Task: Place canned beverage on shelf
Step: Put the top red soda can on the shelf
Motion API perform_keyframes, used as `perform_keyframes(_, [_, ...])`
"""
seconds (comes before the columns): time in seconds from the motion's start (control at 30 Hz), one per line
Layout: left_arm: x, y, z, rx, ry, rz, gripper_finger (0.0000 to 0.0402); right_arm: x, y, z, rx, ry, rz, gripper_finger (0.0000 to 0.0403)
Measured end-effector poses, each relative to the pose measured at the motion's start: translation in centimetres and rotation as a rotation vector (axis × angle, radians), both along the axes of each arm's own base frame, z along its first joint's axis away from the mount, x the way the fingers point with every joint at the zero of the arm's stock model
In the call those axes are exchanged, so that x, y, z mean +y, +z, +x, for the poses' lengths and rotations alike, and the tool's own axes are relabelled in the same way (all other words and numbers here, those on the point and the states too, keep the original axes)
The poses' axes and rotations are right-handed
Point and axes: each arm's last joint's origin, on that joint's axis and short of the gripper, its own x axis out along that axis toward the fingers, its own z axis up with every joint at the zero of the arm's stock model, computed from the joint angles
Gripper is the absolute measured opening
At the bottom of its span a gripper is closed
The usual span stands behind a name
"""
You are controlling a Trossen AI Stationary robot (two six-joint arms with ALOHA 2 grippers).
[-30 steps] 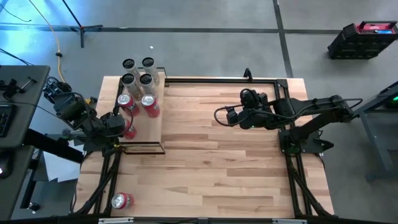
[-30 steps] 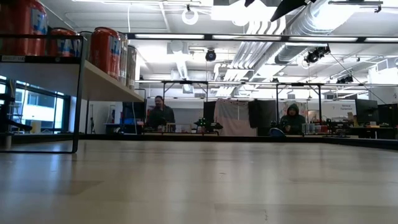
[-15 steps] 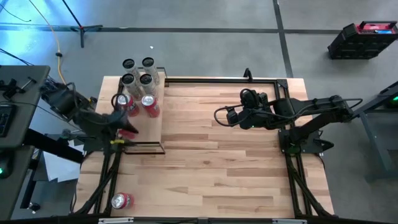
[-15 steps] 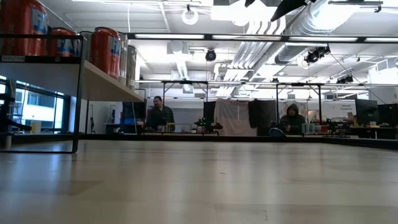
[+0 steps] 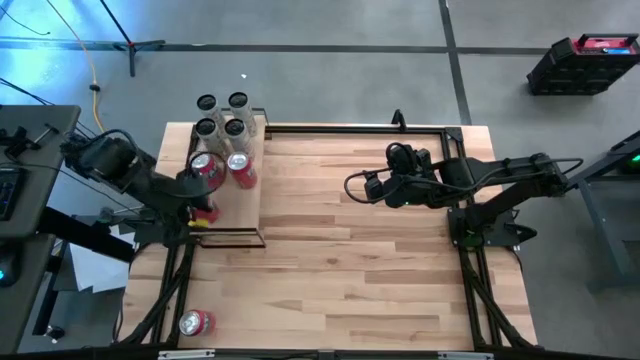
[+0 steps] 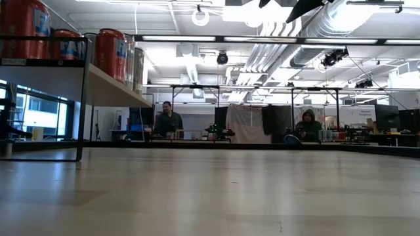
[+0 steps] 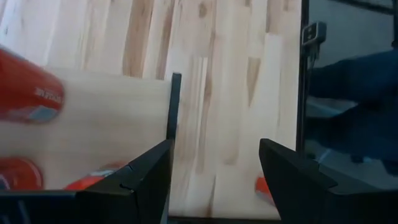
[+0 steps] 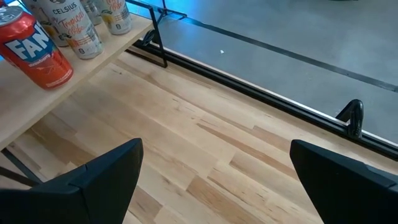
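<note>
Pale wooden tabletop (image 5: 350,260) fills the high view, with the shelf (image 5: 235,215) at its far left corner, raised on a thin black frame.

The left claw (image 5: 196,195) hangs over the shelf's outer edge. It is released: the left wrist view shows only board, a frame post and tabletop in the gap between its fingers. A red can (image 5: 205,210) sits just beside the claw, on the shelf and close to the edge, partly hidden by it. Two more red cans (image 5: 207,168) stand a little beyond the claw, and a cluster of silver cans (image 5: 222,115) stands farther on at the shelf's end. One more red can (image 5: 196,322) waits on the tabletop well in front of the claw, near the corner. Whether it stands or lies there I cannot tell.

The right claw (image 5: 368,187) idles over the middle of the tabletop, fingers spread wide and empty.

The main risk is the red can beside the left claw. It is so close to a finger and to the shelf's edge that a sideways or careless lift could clip it and send it over the edge. A swing toward the two other red cans could knock them over, because they stand close together. The frame post in front of the claw could also catch a finger if the arm drops before it clears the shelf. The red can on the tabletop may roll or skid off the corner if it is approached off-centre.
</note>
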Motion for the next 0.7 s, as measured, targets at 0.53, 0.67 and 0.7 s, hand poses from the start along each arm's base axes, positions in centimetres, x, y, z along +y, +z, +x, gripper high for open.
perform_keyframes(0.53, [-0.4, -2.7, 6.2, 0.137, -0.028, 0.267, 0.0227, 0.0, -0.1, -0.1, 0.010, -0.003, 0.000, 0.0392])
perform_keyframes(0.67, [0.0, -4.0, 8.6, 0.229, 0.027, 0.230, 0.0227, 0.0, -0.1, -0.1, 0.012, 0.002, 0.009, 0.0392])
perform_keyframes(0.7, [0.0, -4.3, 9.0, 0.249, 0.029, 0.223, 0.0227, 0.0, -0.1, -0.1, 0.012, 0.005, 0.011, 0.0392])
